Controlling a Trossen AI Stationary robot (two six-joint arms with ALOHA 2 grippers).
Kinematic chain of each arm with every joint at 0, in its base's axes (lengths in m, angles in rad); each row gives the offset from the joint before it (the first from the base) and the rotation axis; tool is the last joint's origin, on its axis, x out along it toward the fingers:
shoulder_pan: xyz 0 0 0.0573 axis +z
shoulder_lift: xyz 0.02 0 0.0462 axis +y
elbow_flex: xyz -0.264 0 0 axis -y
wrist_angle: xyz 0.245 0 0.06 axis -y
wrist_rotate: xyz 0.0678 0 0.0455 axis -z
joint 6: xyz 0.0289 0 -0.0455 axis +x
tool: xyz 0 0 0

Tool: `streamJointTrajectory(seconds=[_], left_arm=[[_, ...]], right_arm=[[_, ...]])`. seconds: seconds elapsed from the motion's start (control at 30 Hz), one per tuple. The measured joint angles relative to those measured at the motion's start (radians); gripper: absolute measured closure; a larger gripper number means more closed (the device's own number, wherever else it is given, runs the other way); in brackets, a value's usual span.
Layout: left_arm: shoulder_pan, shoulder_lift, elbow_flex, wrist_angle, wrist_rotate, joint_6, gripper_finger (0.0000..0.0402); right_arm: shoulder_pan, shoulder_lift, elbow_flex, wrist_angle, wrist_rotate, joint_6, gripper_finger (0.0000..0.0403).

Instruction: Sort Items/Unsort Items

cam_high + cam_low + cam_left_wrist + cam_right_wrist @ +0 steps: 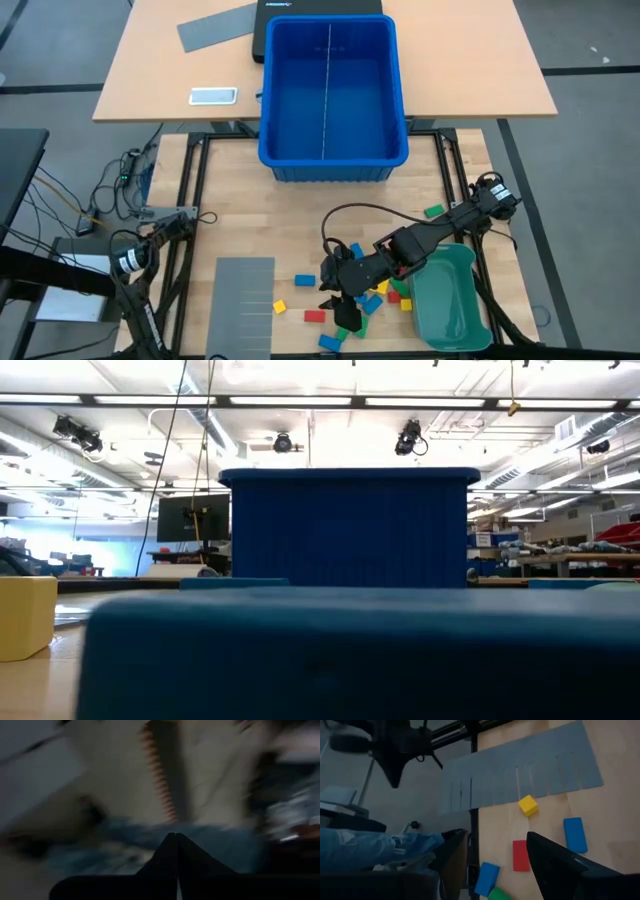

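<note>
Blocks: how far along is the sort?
Barely started, if at all. Done: nothing visibly grouped; the teal tray looks empty. In hand: right gripper hovers open over the scattered blocks, holding none. Left gripper is shut, off to the side. Left: essentially every block.

The items are small rectangular toy blocks in red, yellow, green and blue, lying flat and scattered on the wood just left of the teal tray point(448, 300). A yellow block point(280, 306) and a blue block lie farthest from the tray; a lone green block point(433, 211) sits beyond its far end.
</note>
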Motion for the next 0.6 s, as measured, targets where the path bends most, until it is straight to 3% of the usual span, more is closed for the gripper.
streamJointTrajectory(seconds=[0.13, 0.23, 0.4, 0.6], left_arm=[[0.000, 0.021, 0.002, -0.087, 0.225, 0.136, 0.0400], [-0.005, 0.049, -0.007, -0.020, 0.337, 0.263, 0.0400], [-0.008, 0.120, -0.008, 0.081, 0.442, 0.324, 0.0400], [-0.008, 0.154, -0.009, -0.108, 0.457, 0.274, 0.0400]], right_arm=[[0.000, 0.000, 0.000, -0.004, 0.005, -0.006, 0.0197], [-0.002, 0.000, 0.000, -0.016, 0.003, -0.007, 0.0197], [-0.003, 0.000, 0.000, -0.038, 0.000, -0.007, 0.0199], [-0.009, 0.000, 0.000, -0.038, 0.005, -0.001, 0.0199]])
